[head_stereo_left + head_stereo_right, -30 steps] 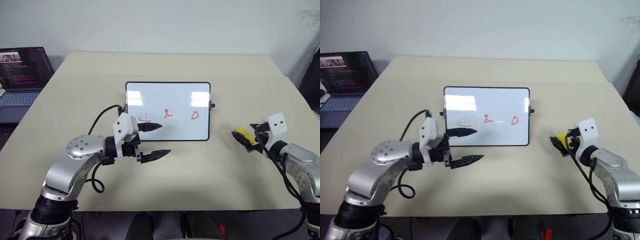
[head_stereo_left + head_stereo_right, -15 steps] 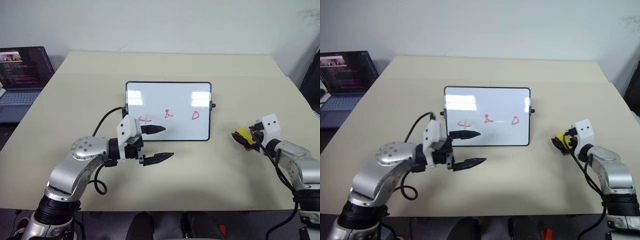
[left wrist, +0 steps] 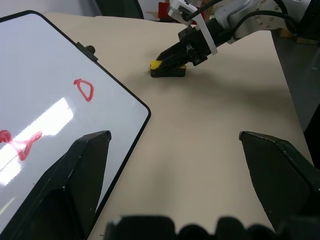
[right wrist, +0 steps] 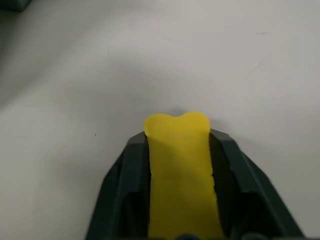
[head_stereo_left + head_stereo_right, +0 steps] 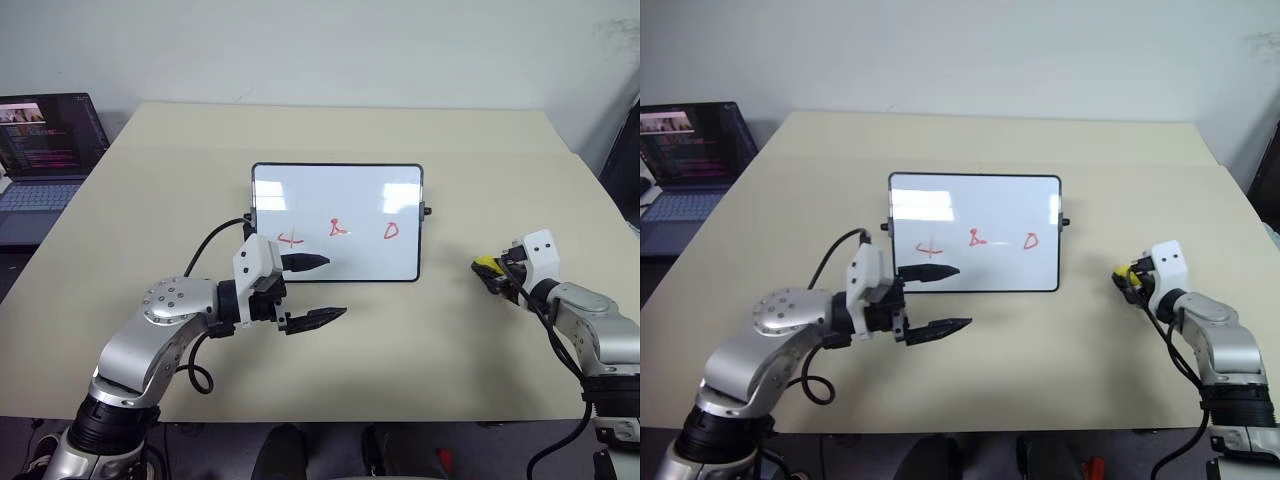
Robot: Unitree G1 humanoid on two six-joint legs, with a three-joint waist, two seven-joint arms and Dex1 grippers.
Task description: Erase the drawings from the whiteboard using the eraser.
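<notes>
Beige counter (image 5: 330, 340) carries the whiteboard (image 5: 335, 195) at its middle, long axis running left to right, the drawings (image 5: 338, 231) in a red row along its lower half. The right pincer (image 5: 490, 272) sits well to the board's right, clamped on the yellow eraser (image 4: 182, 165), so the board lies to its left and slightly farther away. The left pincer (image 5: 318, 290) hovers wide at the board's near left corner, empty; it is nearer, but lacks the eraser.
</notes>
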